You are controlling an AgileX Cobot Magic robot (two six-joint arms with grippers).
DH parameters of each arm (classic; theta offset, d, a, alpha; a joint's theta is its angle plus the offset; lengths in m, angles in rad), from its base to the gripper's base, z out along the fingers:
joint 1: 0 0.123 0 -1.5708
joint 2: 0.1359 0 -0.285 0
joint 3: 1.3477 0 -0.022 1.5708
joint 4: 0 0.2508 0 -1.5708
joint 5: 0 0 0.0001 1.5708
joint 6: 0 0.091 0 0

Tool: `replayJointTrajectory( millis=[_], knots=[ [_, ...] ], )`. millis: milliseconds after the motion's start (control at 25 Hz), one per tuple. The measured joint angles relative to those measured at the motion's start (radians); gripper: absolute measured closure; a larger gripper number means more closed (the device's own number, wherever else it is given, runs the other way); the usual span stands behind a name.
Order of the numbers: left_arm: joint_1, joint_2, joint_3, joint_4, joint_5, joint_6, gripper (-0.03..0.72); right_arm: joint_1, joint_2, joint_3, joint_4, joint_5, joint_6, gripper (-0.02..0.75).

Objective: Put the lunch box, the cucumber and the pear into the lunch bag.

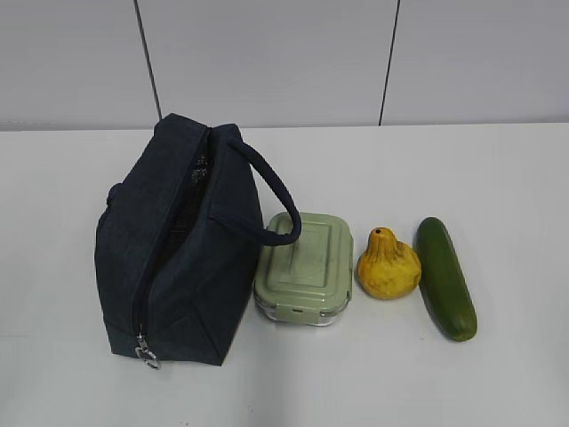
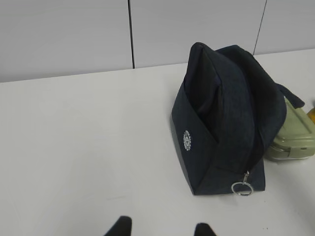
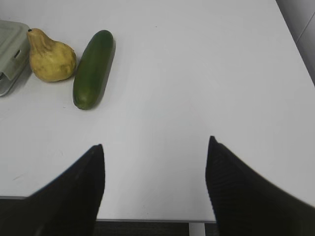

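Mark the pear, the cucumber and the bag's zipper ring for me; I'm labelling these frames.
pear [image 1: 388,267]: exterior view, on its rounded yellow body.
cucumber [image 1: 446,277]: exterior view, middle of its dark green length.
zipper ring [image 2: 242,188]: left wrist view, on the silver ring at the bag's near lower corner.

Navy lunch bag, sage-lidded lunch box, yellow-orange pear, seemingly dark-green cucumber.

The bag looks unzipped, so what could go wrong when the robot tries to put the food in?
1. The bag looks unzipped nearly to its ring pull, but the opening is narrow and may need widening; the soft bag may slide or tip when tugged.
2. Its handle droops over the lunch box and could snag when the box is lifted.
3. The pear and cucumber lie close together, so gripping one may nudge or roll the other.
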Motion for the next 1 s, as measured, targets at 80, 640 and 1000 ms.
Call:
replayJointTrajectory(
  millis=[80,640,1000],
  knots=[
    [0.0,0.0,0.0,0.0,0.0,0.0,0.446,0.0,0.0,0.0,0.0,0.0,0.0,0.236],
    [0.0,0.0,0.0,-0.016,0.0,0.0,0.446,0.0,0.0,0.0,0.0,0.0,0.0,0.237],
    [0.0,0.054,-0.008,-0.055,-0.006,0.0,0.446,0.0,0.027,-0.012,0.0,0.0,0.0,0.237]
  ],
)
